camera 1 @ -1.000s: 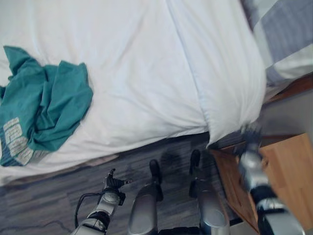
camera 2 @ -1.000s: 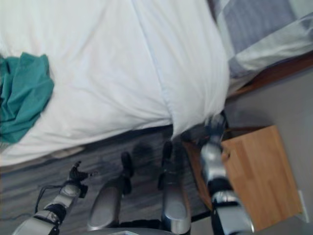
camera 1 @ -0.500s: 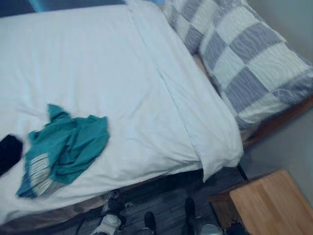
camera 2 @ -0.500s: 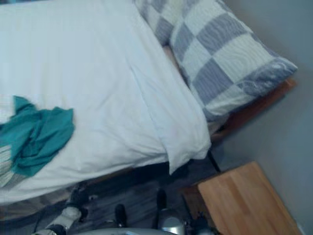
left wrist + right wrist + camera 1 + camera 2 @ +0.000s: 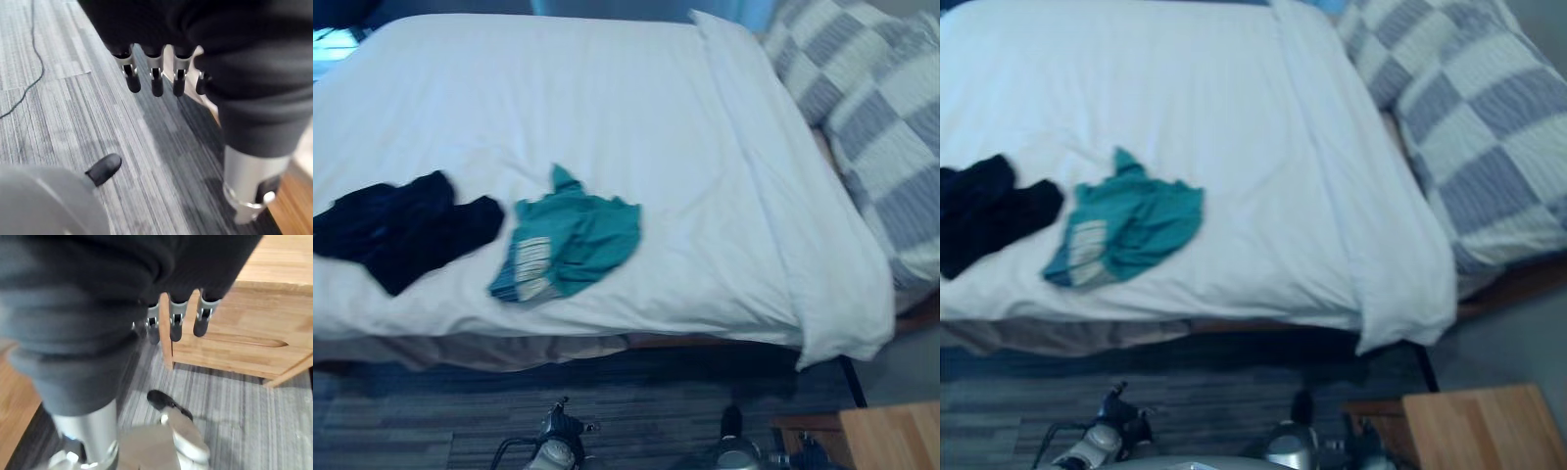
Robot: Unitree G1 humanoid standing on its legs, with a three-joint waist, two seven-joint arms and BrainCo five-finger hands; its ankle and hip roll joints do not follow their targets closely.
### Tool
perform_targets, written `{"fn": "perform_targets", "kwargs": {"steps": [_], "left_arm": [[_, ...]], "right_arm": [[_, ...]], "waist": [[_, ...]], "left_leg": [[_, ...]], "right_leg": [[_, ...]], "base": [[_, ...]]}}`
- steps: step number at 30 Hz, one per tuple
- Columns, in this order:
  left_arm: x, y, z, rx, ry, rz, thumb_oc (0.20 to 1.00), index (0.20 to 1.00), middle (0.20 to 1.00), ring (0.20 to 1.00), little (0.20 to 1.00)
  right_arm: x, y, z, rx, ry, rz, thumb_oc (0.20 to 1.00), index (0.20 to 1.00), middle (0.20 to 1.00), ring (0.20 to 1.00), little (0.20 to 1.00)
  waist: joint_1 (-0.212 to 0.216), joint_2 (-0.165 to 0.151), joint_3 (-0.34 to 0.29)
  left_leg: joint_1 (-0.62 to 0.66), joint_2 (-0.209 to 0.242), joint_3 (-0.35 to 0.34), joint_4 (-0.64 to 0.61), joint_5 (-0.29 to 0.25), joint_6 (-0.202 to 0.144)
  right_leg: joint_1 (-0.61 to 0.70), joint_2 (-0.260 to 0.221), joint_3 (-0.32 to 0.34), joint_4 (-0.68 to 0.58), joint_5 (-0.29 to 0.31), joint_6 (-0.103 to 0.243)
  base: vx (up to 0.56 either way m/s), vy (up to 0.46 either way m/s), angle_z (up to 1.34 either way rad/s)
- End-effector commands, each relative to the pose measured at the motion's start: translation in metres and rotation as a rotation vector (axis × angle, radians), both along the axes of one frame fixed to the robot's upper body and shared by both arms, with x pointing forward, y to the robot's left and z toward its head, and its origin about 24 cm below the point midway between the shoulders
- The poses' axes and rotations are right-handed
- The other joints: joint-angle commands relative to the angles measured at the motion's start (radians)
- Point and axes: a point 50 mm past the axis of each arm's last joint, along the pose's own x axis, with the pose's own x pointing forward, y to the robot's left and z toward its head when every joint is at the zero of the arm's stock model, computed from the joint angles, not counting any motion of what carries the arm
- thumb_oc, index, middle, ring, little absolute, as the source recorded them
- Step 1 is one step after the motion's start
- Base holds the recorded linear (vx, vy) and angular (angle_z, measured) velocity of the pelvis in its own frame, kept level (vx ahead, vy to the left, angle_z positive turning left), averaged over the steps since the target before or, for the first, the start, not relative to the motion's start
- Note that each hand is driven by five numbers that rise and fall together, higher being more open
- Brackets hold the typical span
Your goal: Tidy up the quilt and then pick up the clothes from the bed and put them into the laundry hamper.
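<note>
Quilt: white quilt (image 5: 607, 147) lies smooth across the bed, looks tidied.
Clothes: teal garment (image 5: 570, 245) and black garment (image 5: 401, 227) mid-quilt, side by side, not collected.
Hands: left hand (image 5: 154, 81) and right hand (image 5: 173, 325) hang low, fingers relaxed, empty.

The quilt (image 5: 607, 127) is smooth, matt white cloth. The tee (image 5: 570, 247) and dark clothes (image 5: 396, 227) are soft, crumpled fabric. The nightstand (image 5: 254, 328) is pale wood with a satin finish; the floor (image 5: 73, 122) shows streaky grain.
</note>
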Motion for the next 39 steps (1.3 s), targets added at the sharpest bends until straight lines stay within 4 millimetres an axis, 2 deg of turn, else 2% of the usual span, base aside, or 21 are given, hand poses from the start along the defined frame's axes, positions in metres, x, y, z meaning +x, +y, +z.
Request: {"fn": "perform_targets", "kwargs": {"steps": [1,4,6,8,10,11,12,13,14,15,17,18,19,20,22,24,26,29,33,36,39], "left_arm": [[-0.013,0.017,0.0,0.037,0.031,0.016,1.0,1.0,1.0,1.0,1.0],[-0.024,0.019,-0.004,0.05,0.091,-0.021,1.0,1.0,1.0,1.0,1.0],[-0.029,0.016,-0.006,0.056,0.119,-0.053,1.0,1.0,1.0,1.0,1.0],[-0.028,0.006,-0.008,0.023,0.111,-0.044,1.0,1.0,1.0,1.0,1.0],[-0.027,-0.002,-0.009,0.008,0.099,-0.05,1.0,1.0,1.0,1.0,1.0],[-0.027,-0.009,-0.011,-0.017,0.09,-0.046,1.0,1.0,1.0,1.0,1.0],[-0.01,-0.019,-0.006,-0.044,0.022,-0.054,1.0,1.0,1.0,1.0,1.0],[-0.003,-0.02,-0.004,-0.052,-0.008,-0.055,1.0,1.0,1.0,1.0,1.0],[0.002,-0.024,-0.002,-0.062,-0.033,-0.078,1.0,1.0,1.0,1.0,1.0],[0.002,-0.024,-0.002,-0.062,-0.034,-0.078,1.0,1.0,1.0,1.0,1.0],[0.001,-0.03,-0.002,-0.062,-0.035,-0.104,1.0,1.0,1.0,1.0,1.0],[0.003,-0.031,-0.002,-0.061,-0.046,-0.109,1.0,1.0,1.0,1.0,1.0],[0.01,-0.033,0.002,-0.055,-0.077,-0.122,1.0,1.0,1.0,1.0,1.0],[0.013,-0.032,0.003,-0.051,-0.089,-0.139,1.0,1.0,1.0,1.0,1.0],[0.014,-0.037,0.002,-0.068,-0.077,-0.159,1.0,1.0,1.0,1.0,1.0],[0.018,-0.029,0.005,-0.047,-0.081,-0.164,1.0,1.0,1.0,1.0,1.0],[0.022,-0.019,0.007,-0.017,-0.075,-0.17,1.0,1.0,1.0,1.0,1.0],[0.018,-0.006,0.007,0.011,-0.057,-0.15,1.0,1.0,1.0,1.0,1.0],[0.001,-0.002,0.001,0.018,0.009,-0.124,1.0,1.0,1.0,1.0,1.0],[-0.012,-0.003,-0.005,0.011,0.044,-0.069,1.0,1.0,1.0,1.0,1.0],[-0.045,-0.007,-0.015,-0.034,0.12,0.131,1.0,1.0,1.0,1.0,1.0]], "right_arm": [[0.044,0.021,0.008,0.074,-0.12,0.065,1.0,1.0,1.0,1.0,1.0],[0.042,0.034,0.007,0.099,-0.127,0.109,1.0,1.0,1.0,1.0,1.0],[0.046,0.039,0.008,0.102,-0.14,0.136,1.0,1.0,1.0,1.0,1.0],[0.051,0.041,0.009,0.105,-0.154,0.167,1.0,1.0,1.0,1.0,1.0],[0.051,0.04,0.009,0.093,-0.14,0.192,1.0,1.0,1.0,1.0,1.0],[0.055,0.039,0.01,0.067,-0.139,0.234,1.0,1.0,1.0,1.0,1.0],[0.071,0.033,0.016,-0.002,-0.163,0.311,1.0,1.0,1.0,1.0,1.0],[0.073,0.03,0.017,-0.012,-0.168,0.312,1.0,1.0,1.0,1.0,1.0],[0.08,0.027,0.021,-0.036,-0.181,0.347,1.0,1.0,1.0,1.0,1.0],[0.08,0.027,0.021,-0.036,-0.182,0.347,1.0,1.0,1.0,1.0,1.0],[0.088,0.031,0.025,-0.041,-0.207,0.4,1.0,1.0,1.0,1.0,1.0],[0.092,0.034,0.027,-0.041,-0.222,0.421,1.0,1.0,1.0,1.0,1.0],[0.099,0.035,0.031,-0.057,-0.243,0.474,1.0,1.0,1.0,1.0,1.0],[0.103,0.035,0.034,-0.068,-0.256,0.505,1.0,1.0,1.0,1.0,1.0],[0.105,0.04,0.034,-0.052,-0.249,0.551,1.0,1.0,1.0,1.0,1.0],[0.107,0.047,0.033,-0.047,-0.243,0.556,1.0,1.0,1.0,1.0,1.0],[0.112,0.067,0.034,-0.003,-0.256,0.588,1.0,1.0,1.0,1.0,1.0],[0.119,0.093,0.04,0.041,-0.305,0.701,1.0,1.0,1.0,1.0,1.0],[0.102,0.101,0.032,0.072,-0.26,0.734,1.0,1.0,1.0,1.0,1.0],[0.094,0.096,0.026,0.068,-0.225,0.685,1.0,1.0,1.0,1.0,1.0],[0.071,0.061,0.013,0.019,-0.124,0.467,1.0,1.0,1.0,1.0,1.0]], "waist": [[-0.007,0.073,0.028],[-0.03,0.081,0.038],[-0.039,0.079,0.053],[-0.028,0.075,0.055],[-0.032,0.083,0.071],[-0.02,0.086,0.083],[0.011,0.073,0.116],[0.015,0.068,0.117],[0.017,0.086,0.105],[0.016,0.084,0.103],[0.013,0.093,0.079],[0.012,0.095,0.069],[0.011,0.106,0.053],[0.02,0.114,0.051],[0.003,0.127,0.024],[0.009,0.094,0.028],[0.032,0.075,0.048],[0.057,0.091,0.063],[0.06,0.085,0.057],[0.071,0.083,0.043],[0.075,0.094,-0.001]], "left_leg": [[0.06,0.062,0.016,-0.094,-0.051,0.023],[0.069,-0.007,0.017,-0.102,-0.054,0.056],[0.08,-0.072,0.029,-0.071,-0.095,0.08],[0.05,-0.127,0.03,0.06,-0.158,0.095],[0.017,-0.149,0.026,0.155,-0.176,0.077],[-0.042,-0.16,0.031,0.282,-0.151,0.049],[-0.176,-0.179,-0.011,0.51,-0.035,-0.058],[-0.196,-0.165,-0.02,0.531,-0.034,-0.07],[-0.157,-0.083,-0.015,0.461,-0.079,-0.036],[-0.157,-0.087,-0.015,0.456,-0.074,-0.034],[-0.083,0.004,-0.014,0.268,-0.124,0.008],[-0.052,0.044,-0.031,0.165,-0.1,0.017],[-0.013,0.148,-0.085,0.039,-0.029,0.007],[-0.005,0.174,-0.137,0.027,0.008,-0.002],[0.039,0.138,-0.197,0.003,-0.092,-0.029],[0.043,0.074,-0.179,0.033,-0.145,-0.008],[0.05,0.05,-0.123,0.04,-0.169,0.014],[0.054,0.022,-0.063,0.003,-0.15,0.037],[0.044,-0.063,-0.094,-0.051,-0.098,0.067],[0.042,-0.078,-0.099,-0.06,-0.089,0.075],[0.067,-0.077,-0.075,-0.091,-0.081,0.073]], "right_leg": [[-0.064,0.046,0.066,0.217,-0.284,0.123],[-0.107,0.28,0.08,0.208,-0.393,0.088],[-0.126,0.364,0.058,0.179,-0.423,0.052],[-0.059,0.36,0.03,0.086,-0.448,-0.009],[-0.056,0.358,0.068,0.072,-0.444,-0.02],[-0.017,0.344,0.063,0.024,-0.441,-0.023],[0.01,0.325,0.083,-0.011,-0.428,-0.052],[0.016,0.313,0.08,-0.031,-0.421,-0.043],[0.024,0.298,0.073,-0.057,-0.409,-0.016],[0.021,0.295,0.072,-0.057,-0.408,-0.015],[0.009,0.257,0.099,-0.053,-0.395,0.026],[-0.001,0.235,0.108,-0.047,-0.393,0.041],[-0.016,0.186,0.134,-0.044,-0.39,0.071],[-0.01,0.169,0.152,-0.056,-0.377,0.092],[-0.018,0.108,0.155,-0.037,-0.339,0.137],[-0.053,0.06,0.169,0.0,-0.277,0.154],[-0.092,0.023,0.093,0.026,-0.229,0.151],[-0.1,0.064,-0.035,0.07,-0.292,0.113],[-0.049,0.292,0.109,0.089,-0.415,0.055],[-0.018,0.293,0.11,0.04,-0.42,0.04],[0.03,0.283,0.111,-0.045,-0.381,0.055]], "base": [[0.0,0.458,-0.24],[0.03,0.41,-0.05],[0.1,0.309,0.12],[0.17,0.24,0.02],[0.08,0.175,0.14],[-0.03,0.219,0.19],[-0.03,0.272,0.02],[0.01,0.407,-0.24],[0.06,0.258,-0.33],[0.1,0.354,-0.43],[0.06,0.399,-0.21],[0.05,0.721,-0.39],[0.05,0.799,-0.44],[0.07,0.853,-0.61],[0.13,0.812,-0.52],[0.02,0.545,-0.46],[-0.14,0.378,0.05],[-0.18,0.38,-0.24],[-0.06,0.218,-0.4],[0.02,0.024,0.28],[0.11,-0.008,0.11]]}}
